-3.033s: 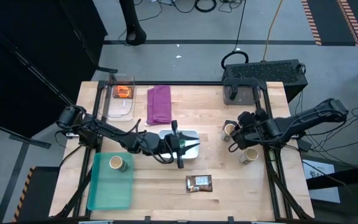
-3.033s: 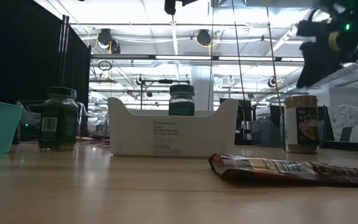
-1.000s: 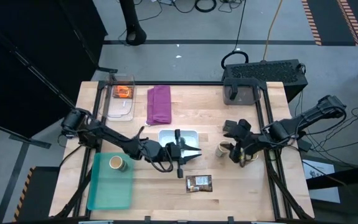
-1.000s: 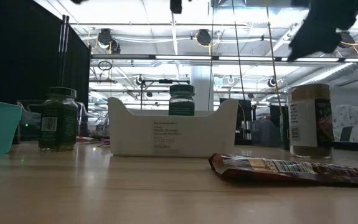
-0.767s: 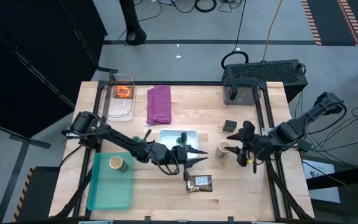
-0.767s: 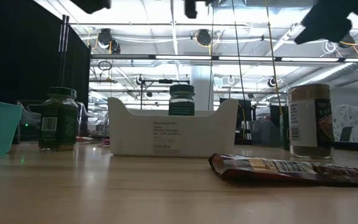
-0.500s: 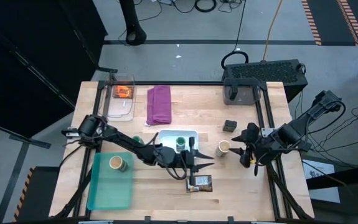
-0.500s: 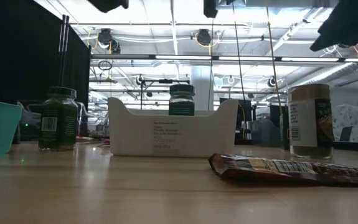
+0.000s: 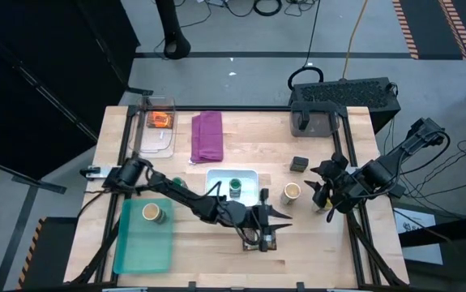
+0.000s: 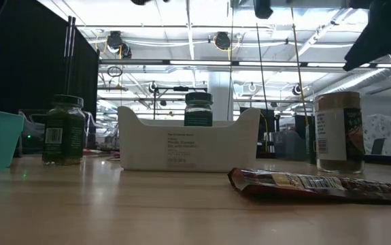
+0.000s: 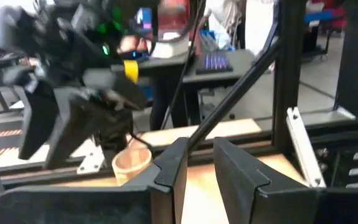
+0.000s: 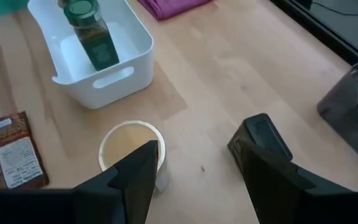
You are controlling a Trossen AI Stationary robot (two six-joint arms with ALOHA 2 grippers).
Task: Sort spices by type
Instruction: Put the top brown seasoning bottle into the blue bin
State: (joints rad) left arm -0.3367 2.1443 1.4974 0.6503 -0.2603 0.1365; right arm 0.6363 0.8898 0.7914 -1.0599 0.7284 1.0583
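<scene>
The left gripper (image 9: 270,221) hangs open and empty right over the brown packet (image 10: 304,182) at the near edge of the table, and because the packet lies so flat, I think the fingers could slide on it or push it away. The right gripper (image 9: 322,195) is half open and empty too, just beside a tan-lid jar (image 9: 291,192), and a small bump could knock that jar over. Counting from near to far, I see one brown packet, three tan-lid jars, with one (image 9: 151,212) in the teal tray (image 9: 139,243), two green-lid jars, one (image 9: 235,188) in the white bin (image 9: 216,174) and one (image 10: 64,129) beside it, and one orange packet (image 9: 160,119) in the clear box (image 9: 156,144).
</scene>
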